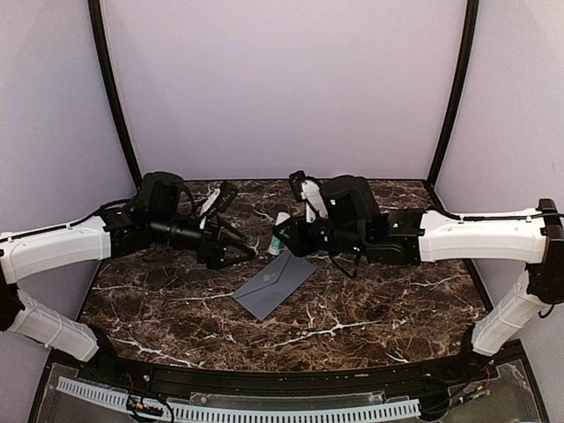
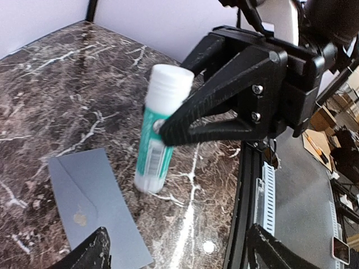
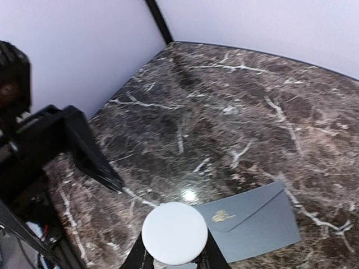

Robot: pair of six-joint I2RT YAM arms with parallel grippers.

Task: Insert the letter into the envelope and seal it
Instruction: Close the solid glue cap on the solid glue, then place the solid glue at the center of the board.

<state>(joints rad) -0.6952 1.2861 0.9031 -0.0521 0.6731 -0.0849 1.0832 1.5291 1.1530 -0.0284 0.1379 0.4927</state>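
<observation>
My right hand point(image 2: 165, 120) pinches the glue stick point(image 2: 168, 84), left hand point(image 1: 242, 253) spread; I judge the flat envelope point(image 1: 275, 284) light, limp, best pinned at its flap.

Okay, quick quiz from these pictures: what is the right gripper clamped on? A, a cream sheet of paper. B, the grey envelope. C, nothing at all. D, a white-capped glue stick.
D: the right gripper is shut on the white-capped glue stick, while the envelope lies flat on the table, untouched by either gripper.
</observation>
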